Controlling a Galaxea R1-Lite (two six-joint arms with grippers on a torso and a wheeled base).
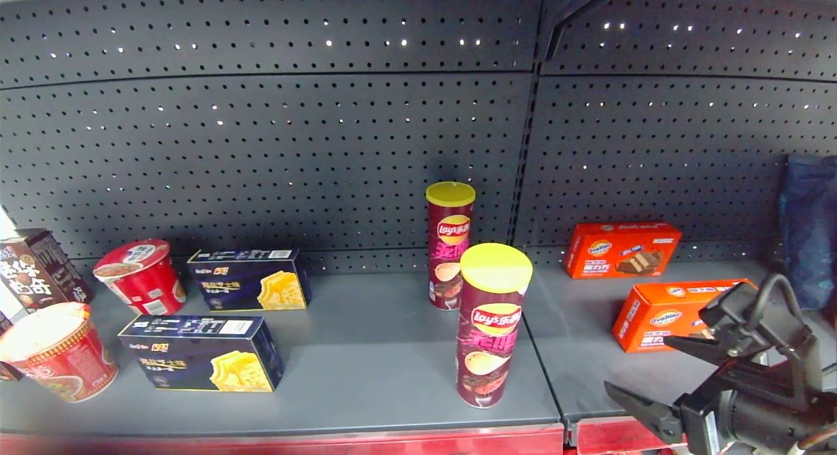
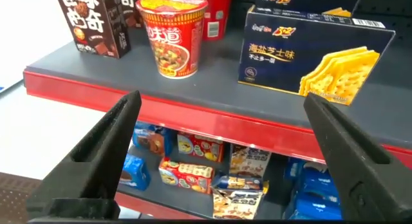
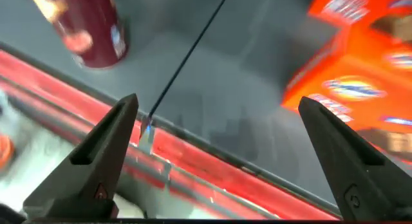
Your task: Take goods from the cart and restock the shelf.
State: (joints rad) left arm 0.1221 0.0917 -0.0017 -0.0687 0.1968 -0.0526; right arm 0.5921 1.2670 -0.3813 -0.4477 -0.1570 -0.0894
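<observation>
My right gripper [image 1: 644, 369] hangs wide open and empty at the shelf's [image 1: 379, 350] front edge near its right end, just before the nearer orange box [image 1: 660, 314]. The front chip can [image 1: 492, 324] stands upright near the front edge at mid-shelf, with a second can [image 1: 450, 246] behind it. My left gripper [image 2: 222, 98], also spread wide and empty, faces the left end's front edge, where a noodle cup [image 2: 172, 34] and a blue cracker box [image 2: 309, 53] stand.

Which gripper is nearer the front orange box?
Right. The right gripper hangs just before the front orange box; the left gripper faces the noodle cup and cracker box at the shelf's left end.
</observation>
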